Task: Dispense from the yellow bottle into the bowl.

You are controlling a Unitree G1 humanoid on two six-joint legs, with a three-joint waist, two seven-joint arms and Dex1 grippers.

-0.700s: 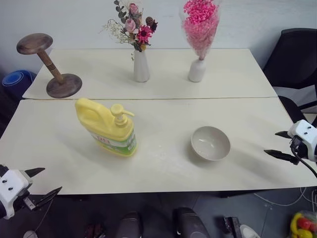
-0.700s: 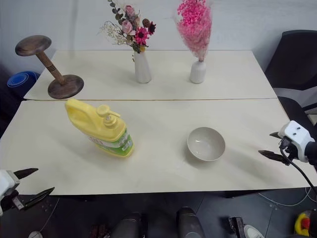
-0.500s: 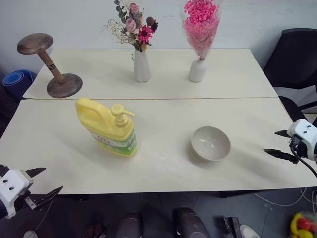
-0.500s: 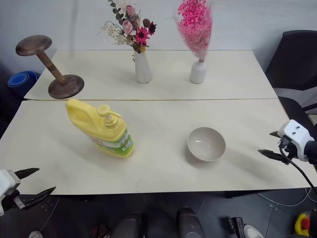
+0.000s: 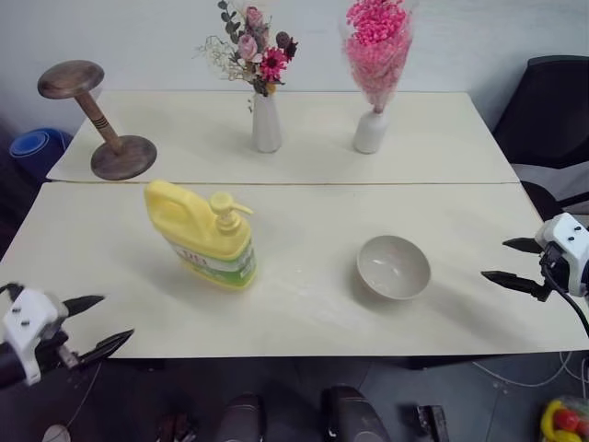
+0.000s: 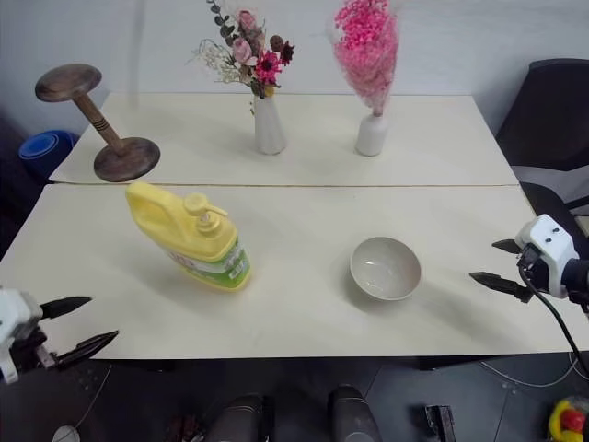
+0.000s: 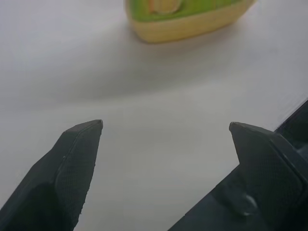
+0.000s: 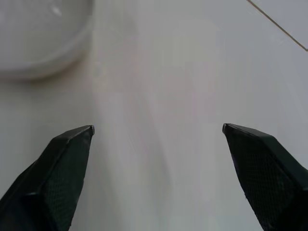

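- The yellow bottle (image 5: pixel 204 237) stands upright on the bench (image 5: pixel 304 304), well left of the bowl (image 5: pixel 394 267), its pump not yet over it.
- Left gripper (image 5: pixel 97 324) and right gripper (image 5: pixel 511 264) flank the bottle and bowl, jaws released, holding nothing, likely ready to approach.

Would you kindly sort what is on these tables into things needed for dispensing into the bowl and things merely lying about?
Needed:
yellow bottle
bowl

Lying about:
wooden stand
vase of mixed flowers
vase of pink flowers
blue tub, off the table
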